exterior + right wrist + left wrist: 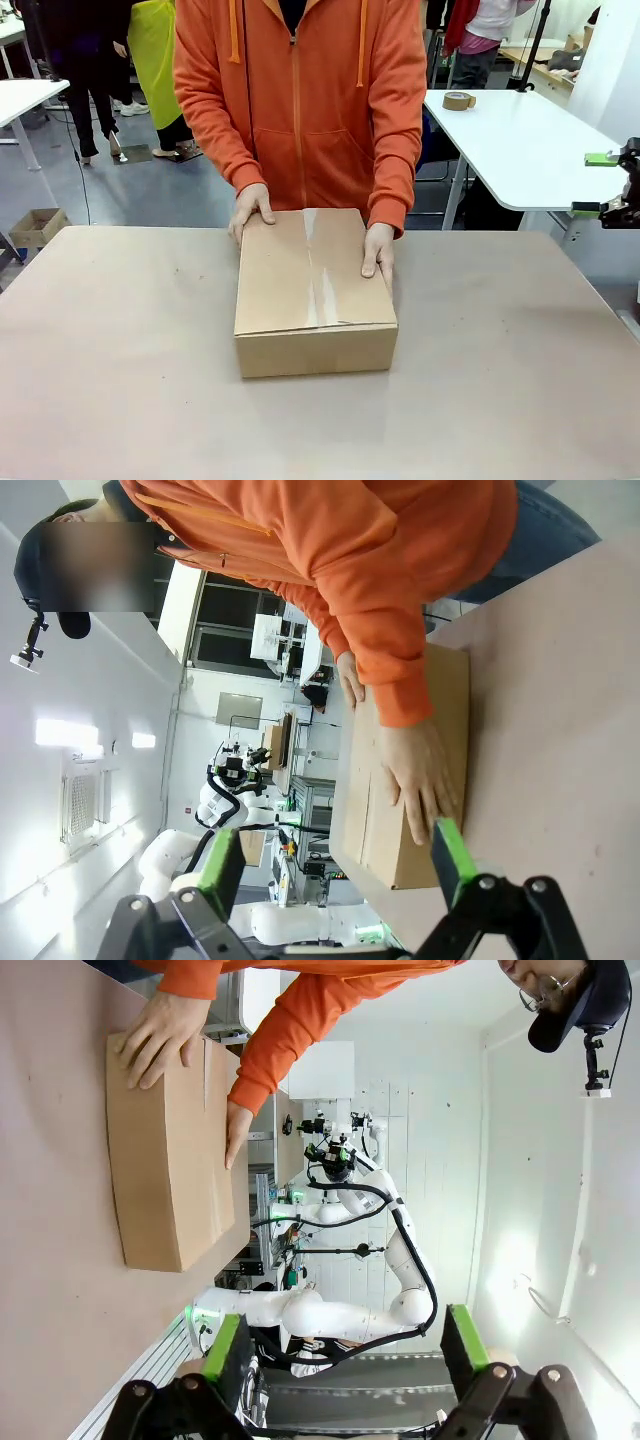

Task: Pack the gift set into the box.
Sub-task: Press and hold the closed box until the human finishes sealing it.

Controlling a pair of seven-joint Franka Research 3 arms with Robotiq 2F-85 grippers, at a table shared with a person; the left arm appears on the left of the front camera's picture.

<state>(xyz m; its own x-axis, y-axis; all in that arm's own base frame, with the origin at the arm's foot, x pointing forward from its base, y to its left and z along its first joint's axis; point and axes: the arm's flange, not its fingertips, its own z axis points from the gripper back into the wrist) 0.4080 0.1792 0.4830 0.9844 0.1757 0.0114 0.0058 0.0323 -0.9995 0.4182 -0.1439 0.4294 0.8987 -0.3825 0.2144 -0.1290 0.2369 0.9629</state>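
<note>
The box [315, 290] lies shut in the middle of the table, its top flaps closed along a taped seam. A person in an orange hoodie rests one hand [250, 208] on its far left corner and the other hand [378, 250] on its right edge. The gift set is hidden. My right gripper [597, 184] hangs open off the table's far right, well away from the box. In the right wrist view the gripper [335, 858] is open, with the box [365, 810] beyond it. In the left wrist view my left gripper [345, 1345] is open and empty, apart from the box [170, 1160].
The brown table [120, 350] has free room to the left, to the right and in front of the box. A white table [520, 140] with a tape roll [458, 100] stands at the back right. A much smaller brown carton [37, 225] sits on the floor at the left.
</note>
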